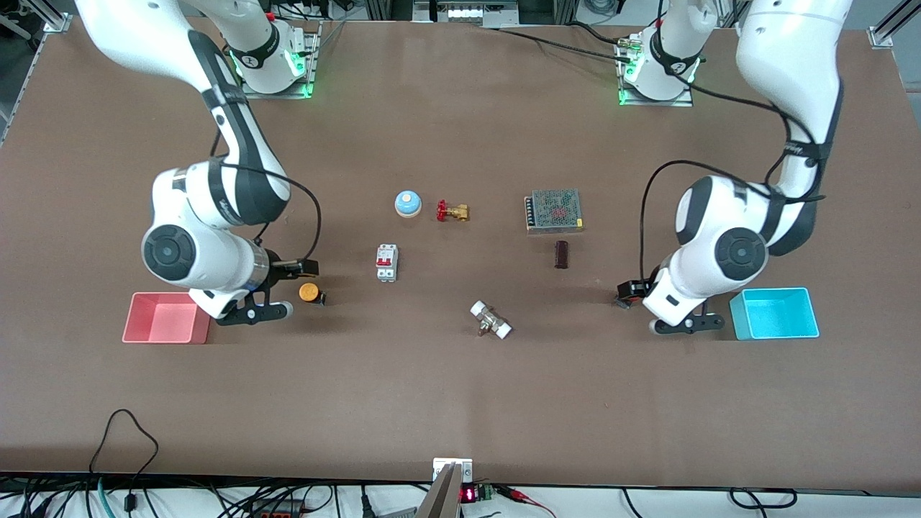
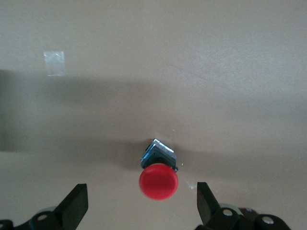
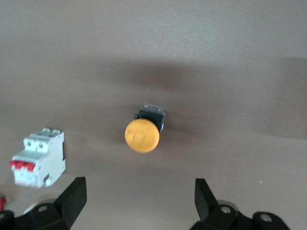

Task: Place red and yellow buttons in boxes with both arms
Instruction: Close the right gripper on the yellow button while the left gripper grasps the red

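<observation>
Brown worktop fills the frame; both grippers, left and right, hover low with fingers spread, over the red button and yellow button.

Bright even overhead light, soft shadows; wrist views slightly blurred

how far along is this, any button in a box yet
Nothing is boxed yet: the pink-red box and the cyan box both look empty. In hand: each arm is lined up for a grasp. The right gripper is open in front of the yellow button, and the left gripper is open in front of the red button; both buttons sit on the table. Left: grasping, carrying and dropping both.
</observation>
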`<state>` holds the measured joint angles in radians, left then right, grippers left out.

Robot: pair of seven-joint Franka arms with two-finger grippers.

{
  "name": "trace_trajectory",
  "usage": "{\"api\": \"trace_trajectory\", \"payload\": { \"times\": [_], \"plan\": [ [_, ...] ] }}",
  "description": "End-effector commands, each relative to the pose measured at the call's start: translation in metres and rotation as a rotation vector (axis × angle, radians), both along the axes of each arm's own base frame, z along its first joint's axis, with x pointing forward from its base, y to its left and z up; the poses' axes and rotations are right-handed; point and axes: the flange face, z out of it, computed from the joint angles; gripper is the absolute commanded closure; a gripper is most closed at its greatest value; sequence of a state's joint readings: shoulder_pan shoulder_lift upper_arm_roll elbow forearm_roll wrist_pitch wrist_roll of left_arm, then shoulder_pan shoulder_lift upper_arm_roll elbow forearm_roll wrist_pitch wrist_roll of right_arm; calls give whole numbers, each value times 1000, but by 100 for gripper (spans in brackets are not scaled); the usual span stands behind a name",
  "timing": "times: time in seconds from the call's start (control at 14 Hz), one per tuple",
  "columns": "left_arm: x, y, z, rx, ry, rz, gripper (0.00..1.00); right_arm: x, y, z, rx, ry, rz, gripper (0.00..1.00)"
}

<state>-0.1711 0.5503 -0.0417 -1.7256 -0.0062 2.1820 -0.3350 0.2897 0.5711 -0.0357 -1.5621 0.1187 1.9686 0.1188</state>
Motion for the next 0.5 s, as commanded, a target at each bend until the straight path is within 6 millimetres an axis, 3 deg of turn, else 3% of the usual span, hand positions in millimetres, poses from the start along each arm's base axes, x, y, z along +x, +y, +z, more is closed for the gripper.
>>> {"api": "trace_trajectory", "payload": {
  "times": [0.0, 0.14, 0.43],
  "plan": [
    [-1, -8, -14, -11, -8, 22, 0, 7, 5, -17, 0, -19, -75, 0],
    [-3, -9, -23, -11, 1, 19, 0, 7, 8, -28, -4, -20, -90, 0],
    [-4, -9, -26, -9, 9, 31, 21, 7, 13, -48, -9, -21, -111, 0]
  ]
}}
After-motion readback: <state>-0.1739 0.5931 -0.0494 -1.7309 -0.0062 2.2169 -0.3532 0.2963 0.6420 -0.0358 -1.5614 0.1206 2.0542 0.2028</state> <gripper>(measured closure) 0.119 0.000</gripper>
